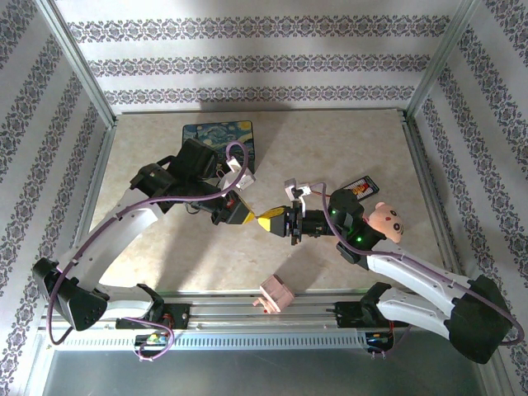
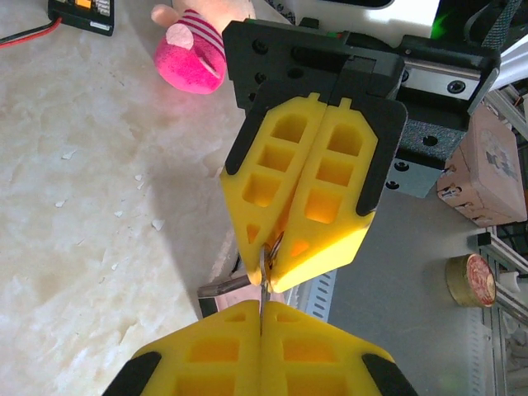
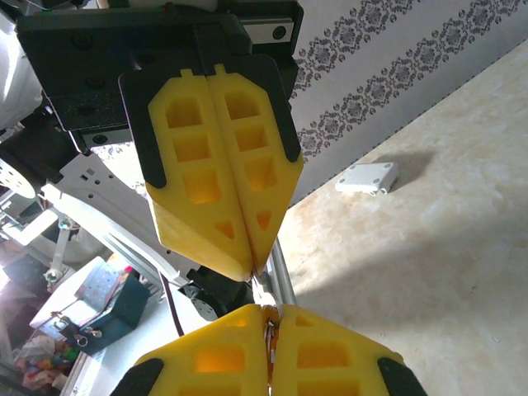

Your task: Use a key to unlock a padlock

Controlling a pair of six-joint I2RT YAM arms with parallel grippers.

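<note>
My left gripper (image 2: 261,310) is pinched tight on a thin grey key (image 2: 262,285), bottom centre. My right gripper (image 2: 270,268) clamps its upper end.

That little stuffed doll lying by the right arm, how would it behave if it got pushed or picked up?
The doll looks plush, so it would probably squash and flop rather than hold shape. Being stuffed, it is likely light. Its pink striped body looks fuzzy, so it may drag on the table rather than slide.
</note>
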